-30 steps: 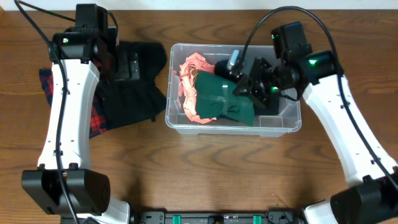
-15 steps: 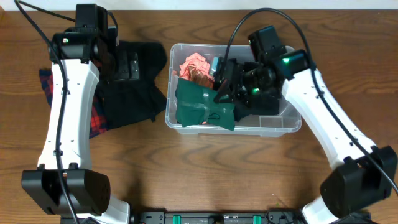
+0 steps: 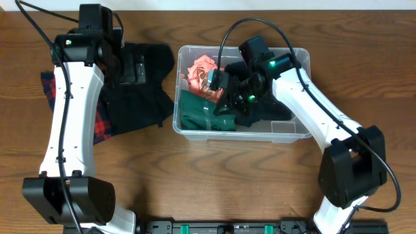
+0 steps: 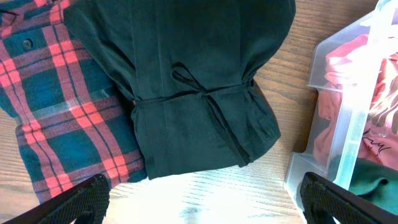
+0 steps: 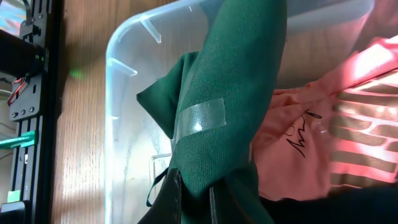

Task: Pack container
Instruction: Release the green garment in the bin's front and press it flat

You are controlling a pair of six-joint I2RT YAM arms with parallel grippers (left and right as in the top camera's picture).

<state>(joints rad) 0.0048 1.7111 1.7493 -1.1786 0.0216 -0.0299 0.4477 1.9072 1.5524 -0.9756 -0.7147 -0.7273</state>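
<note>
The clear container (image 3: 244, 133) stands at the table's middle right. Inside lie a pink garment (image 3: 203, 67), a black cloth (image 3: 266, 110) and a dark green garment (image 3: 195, 112) with a strip of clear tape. My right gripper (image 3: 221, 97) reaches into the bin and is shut on the green garment (image 5: 230, 81), which hangs from the gripper (image 5: 194, 186) over the container's left end (image 5: 124, 37). My left gripper (image 3: 130, 68) hovers open and empty over a folded black garment (image 4: 193, 81) left of the container (image 4: 348, 124).
A red-and-teal plaid shirt (image 3: 101, 123) lies partly under the black garment (image 3: 140, 91) at the left; it also shows in the left wrist view as the plaid shirt (image 4: 56, 112). The right arm's cable arcs above the bin.
My right gripper has carried the green garment slightly leftward in the container, from near its middle to its left end. The left arm has not moved.
</note>
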